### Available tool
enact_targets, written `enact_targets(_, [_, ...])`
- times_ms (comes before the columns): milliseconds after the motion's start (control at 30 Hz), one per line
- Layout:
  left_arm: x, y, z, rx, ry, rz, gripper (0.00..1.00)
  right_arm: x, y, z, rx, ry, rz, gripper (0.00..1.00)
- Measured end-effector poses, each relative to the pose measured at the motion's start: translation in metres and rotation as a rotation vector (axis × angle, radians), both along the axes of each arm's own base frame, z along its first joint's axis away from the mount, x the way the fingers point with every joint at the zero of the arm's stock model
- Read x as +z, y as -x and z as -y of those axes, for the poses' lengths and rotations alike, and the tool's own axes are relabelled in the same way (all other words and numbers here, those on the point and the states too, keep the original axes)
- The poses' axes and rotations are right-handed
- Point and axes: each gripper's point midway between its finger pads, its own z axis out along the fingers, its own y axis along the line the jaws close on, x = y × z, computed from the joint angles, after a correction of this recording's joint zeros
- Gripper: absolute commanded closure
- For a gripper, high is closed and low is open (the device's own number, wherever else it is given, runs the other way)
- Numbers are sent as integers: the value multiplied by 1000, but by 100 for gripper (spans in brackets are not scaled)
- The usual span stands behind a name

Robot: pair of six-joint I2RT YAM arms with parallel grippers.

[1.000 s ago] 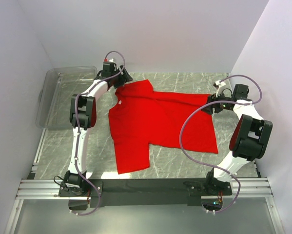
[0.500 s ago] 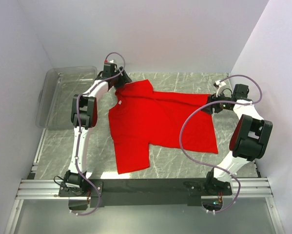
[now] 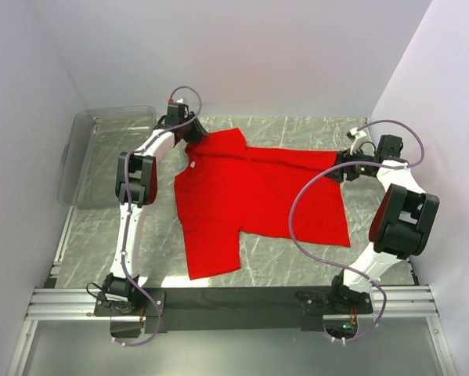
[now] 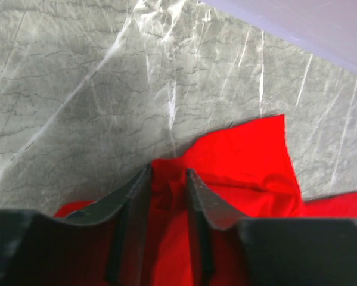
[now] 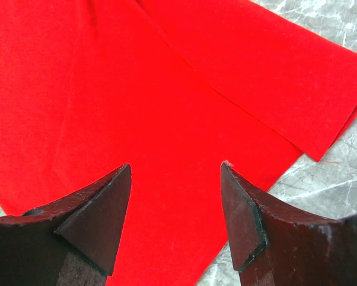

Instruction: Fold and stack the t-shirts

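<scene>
We are pinching a small raised ridge of red cloth between our left fingers point(image 4: 141, 185), which are drawn in close on either side of it at the far left corner of the t-shirt point(image 3: 250, 196), where the far sleeve is lying against the bare desk point(image 3: 297, 129). We are holding our right fingers point(image 5: 115, 190) spread wide above the far right corner of the same shirt; red cloth is showing in the gap between them, but they are not gripping anything. Moving outward, the shirt is lying spread across the middle of the desk, with its collar and small white neck label point(image 3: 193, 164) pointing left, its hem pointing right, one sleeve reaching to the far left and the other reaching toward the near edge. It is looking mostly flat, with a long fold edge running along its far right part, where a layer is doubled over. A clear plastic bin point(image 3: 93, 157) is sitting well apart from the shirt at the far left of the desk. We are judging that the task is only beginning: one far corner is taken and the other is being approached, the shirt's far side is folded over in a long strip, the sleeves are both out, and no stack is existing yet. What we are seeing left is the second grasp, the remaining folds, and the stacking.
</scene>
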Motion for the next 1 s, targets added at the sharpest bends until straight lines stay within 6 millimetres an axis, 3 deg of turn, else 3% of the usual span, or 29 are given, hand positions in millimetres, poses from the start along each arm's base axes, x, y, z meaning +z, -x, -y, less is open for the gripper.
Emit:
enact_targets(167, [-1,1,2,-11,9,-4,82,1,1,2,-9,-15,-3,32])
enact_targets(267, [1,1,5,-21,17,5,99,2,1,3,-13,-19,-3,32])
enact_targets(600, [7,8,9,-86,8,92,99,5,1,5,-17,-22,4,32])
enact_targets(1000, [85,50,20,-242,44,300,99,11,12,0,-6,-30,8,32])
